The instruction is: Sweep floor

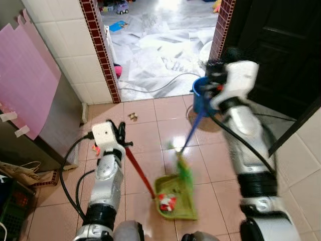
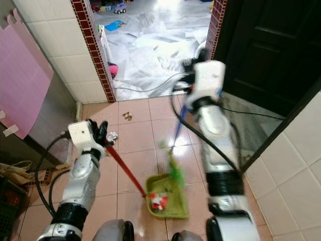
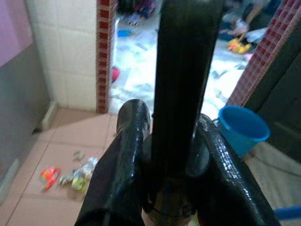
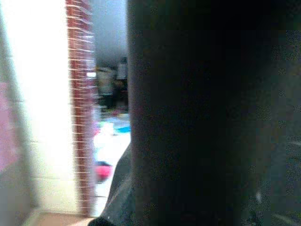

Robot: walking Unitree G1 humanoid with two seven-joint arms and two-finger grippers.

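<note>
The left tool (image 1: pixel 122 134) was clenched on the red handle (image 1: pixel 139 170) of the green dustpan (image 1: pixel 175 198), its fingers (image 3: pixel 124 160) closed around the dark shaft in the left wrist view. The handle slanted down to the dustpan, which lay flat on the floor (image 1: pixel 145 125) near the robot's feet, apparently so that its open lip faced the oncoming broom. Red and white scraps (image 1: pixel 167 202) already sat in the pan.

The right tool (image 1: pixel 214 83) was up near the blue bucket (image 1: pixel 199 100), at the top of the blue broom stick (image 1: pixel 193 131); I judged it to be gripping the stick, since the stick hung from it, but its fingers were smeared by motion and I could not tell their state for sure. The green broom head (image 1: pixel 184 170) was at the pan's far edge, likely pushing litter in.

More litter (image 1: pixel 133 116) lay on the floor toward the doorway, well apart from the pan, and some showed in the left wrist view (image 3: pixel 70 175). The right wrist view was mostly a dark blurred mass. The broom head was blurred, so what it pushed was unclear.
</note>
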